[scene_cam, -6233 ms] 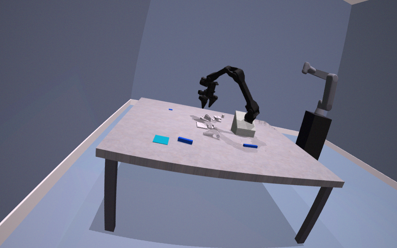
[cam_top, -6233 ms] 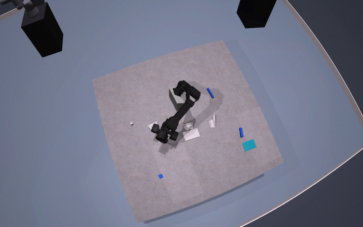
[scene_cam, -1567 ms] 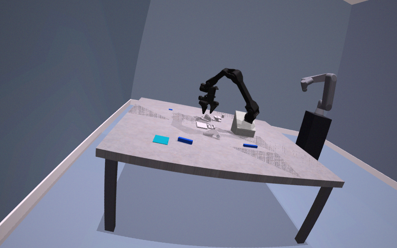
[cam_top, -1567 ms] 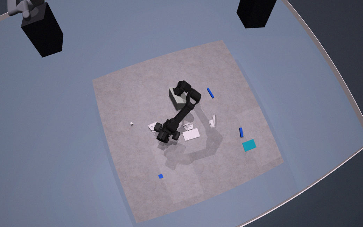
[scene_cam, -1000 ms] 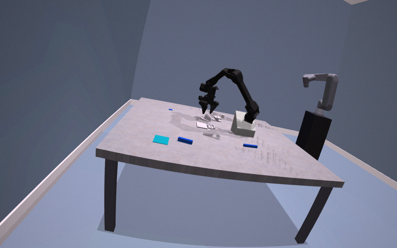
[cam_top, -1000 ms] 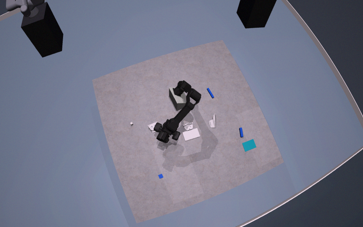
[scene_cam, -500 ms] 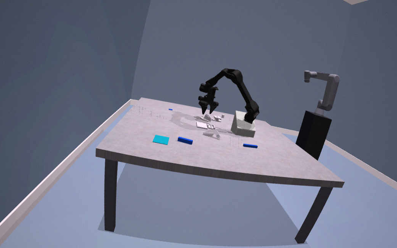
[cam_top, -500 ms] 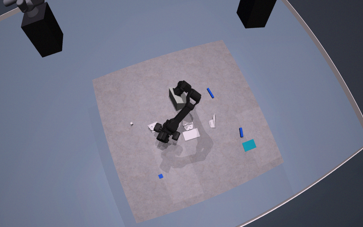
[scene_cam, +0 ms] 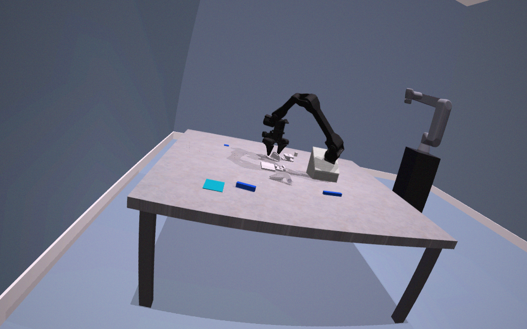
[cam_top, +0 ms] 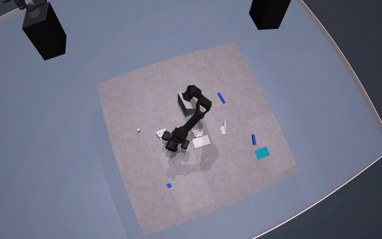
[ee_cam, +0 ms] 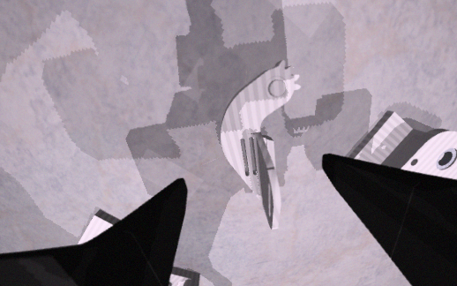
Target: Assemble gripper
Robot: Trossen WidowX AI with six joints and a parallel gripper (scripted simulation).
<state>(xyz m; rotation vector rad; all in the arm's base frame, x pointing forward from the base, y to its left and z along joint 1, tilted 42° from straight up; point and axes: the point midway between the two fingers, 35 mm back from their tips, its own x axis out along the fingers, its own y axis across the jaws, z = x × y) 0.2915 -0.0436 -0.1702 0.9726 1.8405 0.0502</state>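
Observation:
My gripper [cam_top: 175, 143] [scene_cam: 273, 154] [ee_cam: 253, 172] is open and empty, pointing down low over the table. One white jaw [scene_cam: 275, 157] [ee_cam: 235, 128], with gear teeth at its far end in the wrist view, lies between its fingers, untouched as far as I see; the arm hides it in the top view. The other jaw [cam_top: 223, 130] [scene_cam: 282, 178] lies apart. A white part with ringed holes [cam_top: 160, 133] [scene_cam: 288, 157] [ee_cam: 429, 147] lies beyond the right finger. Another white holed part [cam_top: 197, 134] [scene_cam: 280, 167] lies toward the arm's base. I cannot tell which is base or housing plate.
A white block [cam_top: 201, 141] [scene_cam: 268, 165] [ee_cam: 95, 229] lies near the left finger. A small white cube [cam_top: 138, 130], blue bars [cam_top: 221, 97] [cam_top: 253, 139], a teal plate [cam_top: 262, 153] and a blue square [cam_top: 169, 185] lie around. The arm's pedestal [scene_cam: 322, 169] stands behind.

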